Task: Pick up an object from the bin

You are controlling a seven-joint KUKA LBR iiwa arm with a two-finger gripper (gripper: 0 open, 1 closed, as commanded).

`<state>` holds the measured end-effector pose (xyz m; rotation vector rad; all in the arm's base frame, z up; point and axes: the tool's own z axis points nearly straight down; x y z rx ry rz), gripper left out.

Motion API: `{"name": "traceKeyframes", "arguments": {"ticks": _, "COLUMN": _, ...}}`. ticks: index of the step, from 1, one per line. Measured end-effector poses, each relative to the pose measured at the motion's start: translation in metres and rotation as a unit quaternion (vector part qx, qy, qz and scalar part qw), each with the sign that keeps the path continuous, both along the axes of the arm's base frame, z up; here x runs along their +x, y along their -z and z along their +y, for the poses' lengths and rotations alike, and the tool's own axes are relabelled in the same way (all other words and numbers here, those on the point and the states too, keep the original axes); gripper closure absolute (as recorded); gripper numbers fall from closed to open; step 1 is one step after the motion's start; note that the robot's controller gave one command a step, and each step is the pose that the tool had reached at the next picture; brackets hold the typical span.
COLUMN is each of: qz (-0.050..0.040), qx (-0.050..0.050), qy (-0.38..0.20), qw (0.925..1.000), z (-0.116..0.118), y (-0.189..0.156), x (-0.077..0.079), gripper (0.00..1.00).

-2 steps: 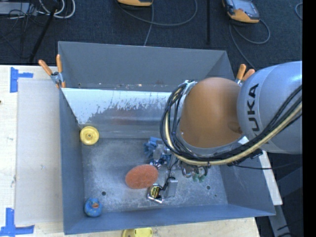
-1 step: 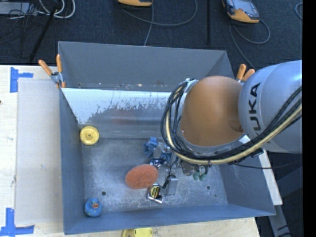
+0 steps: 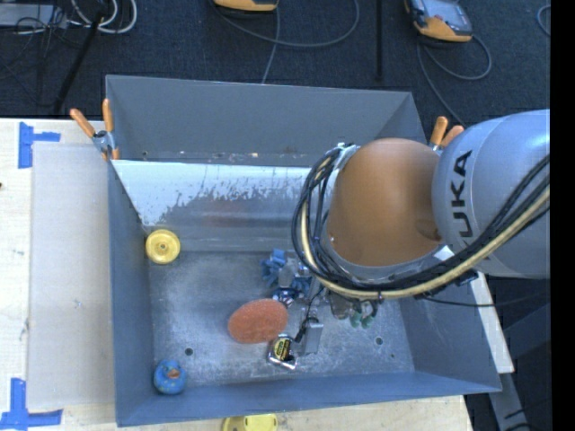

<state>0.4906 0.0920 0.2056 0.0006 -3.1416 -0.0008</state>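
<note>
one yellow round disc (image 3: 163, 246), one small blue ball-like piece (image 3: 169, 377), one red-brown oval pad (image 3: 258, 321), one small black-and-yellow item (image 3: 283, 352), blue bits (image 3: 277, 263) (two or three, partly hidden)

Grey bin (image 3: 225, 124), arm (image 3: 490, 196) beside brown oval pad (image 3: 258, 321), yellow disc (image 3: 163, 246), blue ball (image 3: 169, 377)

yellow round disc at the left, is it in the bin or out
In. The yellow round disc lies on the floor of the grey metal bin, near its left wall.

Arm (image 3: 503, 196) in from right, bent downward — orange wrist cover (image 3: 382, 200) on top, cables (image 3: 308, 214) looped round it.
</note>
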Motion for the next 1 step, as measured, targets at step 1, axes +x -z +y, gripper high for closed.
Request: {"name": "traceKeyframes", "arguments": {"ticks": 1, "qz": 0.0018, "qx": -0.001, "qy": -0.023, "qw": 0.9997, "z": 0.0009, "y": 0.0516, "x": 0.0027, "gripper": 0.00}}
